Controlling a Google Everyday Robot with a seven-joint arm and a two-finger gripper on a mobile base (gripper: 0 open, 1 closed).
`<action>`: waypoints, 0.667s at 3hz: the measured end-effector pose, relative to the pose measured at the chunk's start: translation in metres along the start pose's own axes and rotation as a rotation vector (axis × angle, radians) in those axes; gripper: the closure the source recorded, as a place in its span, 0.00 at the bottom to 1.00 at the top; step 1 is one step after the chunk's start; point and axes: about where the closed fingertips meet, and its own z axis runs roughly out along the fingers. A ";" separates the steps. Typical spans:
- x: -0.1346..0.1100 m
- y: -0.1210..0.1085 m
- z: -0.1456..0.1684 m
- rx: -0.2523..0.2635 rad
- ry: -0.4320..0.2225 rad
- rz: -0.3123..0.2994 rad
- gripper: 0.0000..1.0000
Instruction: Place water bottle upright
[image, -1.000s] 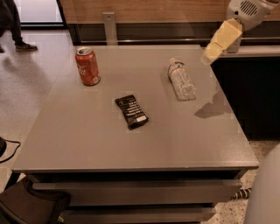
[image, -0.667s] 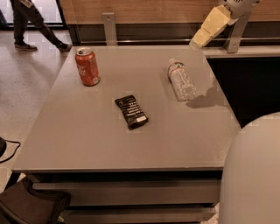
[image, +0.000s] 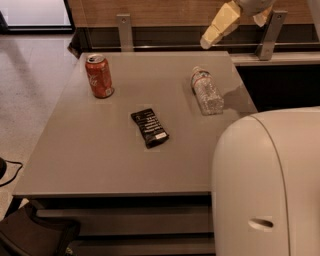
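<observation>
Flat matte grey table (image: 90, 155).
Small clear ribbed plastic water bottle (image: 207, 92): white cap, thin whitish-red label band.
Cylindrical red soda can (image: 99, 76): white lettering, silver top.
Rectangular black snack packet (image: 149, 127): pale print.
Cream-yellow end effector (image: 227, 22), upper right above the table's far edge.
Rounded off-white robot casing (image: 270, 185).

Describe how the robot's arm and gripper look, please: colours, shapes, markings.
The gripper, at the top right of the view, is pale yellow, blocky and tapered, under a light grey rounded wrist. At lower right, a large smooth white shell of the robot has one small dark slot. No cables or markings show.
</observation>
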 end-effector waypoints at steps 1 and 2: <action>-0.011 0.018 0.015 -0.030 0.027 0.024 0.00; -0.004 0.050 0.027 -0.068 0.044 0.076 0.00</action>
